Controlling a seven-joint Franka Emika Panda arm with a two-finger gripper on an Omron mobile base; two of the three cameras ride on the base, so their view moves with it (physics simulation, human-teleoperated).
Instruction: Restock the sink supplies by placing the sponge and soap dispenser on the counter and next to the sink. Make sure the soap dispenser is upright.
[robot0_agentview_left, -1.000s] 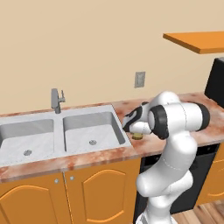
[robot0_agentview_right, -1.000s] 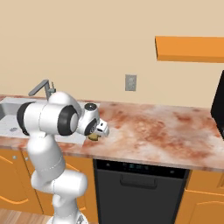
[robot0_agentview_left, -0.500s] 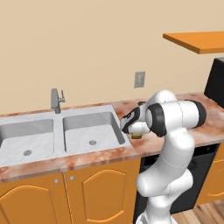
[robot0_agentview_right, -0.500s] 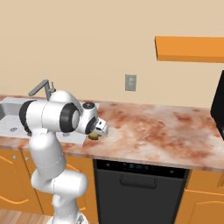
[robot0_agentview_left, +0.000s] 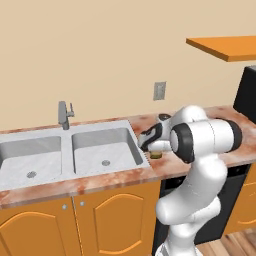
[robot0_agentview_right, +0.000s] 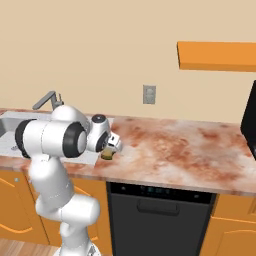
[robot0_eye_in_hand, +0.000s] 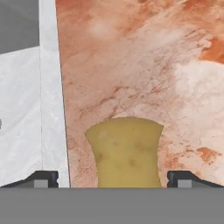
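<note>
The yellow-tan sponge (robot0_eye_in_hand: 124, 151) lies flat on the marbled counter (robot0_eye_in_hand: 144, 65), just right of the sink's pale rim (robot0_eye_in_hand: 50, 87). My gripper (robot0_eye_in_hand: 113, 179) hangs low over it, open, its two dark fingertips (robot0_eye_in_hand: 43, 178) standing wide on either side and clear of the sponge. In the left base view the gripper (robot0_agentview_left: 152, 146) points down at the sponge (robot0_agentview_left: 157, 154) beside the double-basin sink (robot0_agentview_left: 90, 145). From the right the sponge (robot0_agentview_right: 106, 155) shows under the gripper (robot0_agentview_right: 112, 146) on the counter (robot0_agentview_right: 175, 150). The soap dispenser is out of view.
A grey faucet (robot0_agentview_left: 63, 114) stands behind the sink. A wall outlet (robot0_agentview_left: 159, 91) sits above the counter. An orange shelf (robot0_agentview_right: 217, 55) hangs at the upper right, and a dark appliance (robot0_agentview_right: 248, 120) stands at the counter's far right. A black dishwasher (robot0_agentview_right: 155, 215) sits below.
The jaws have spread from a grip on the sponge to wide apart, letting it go on the counter. The arm has hardly moved.
</note>
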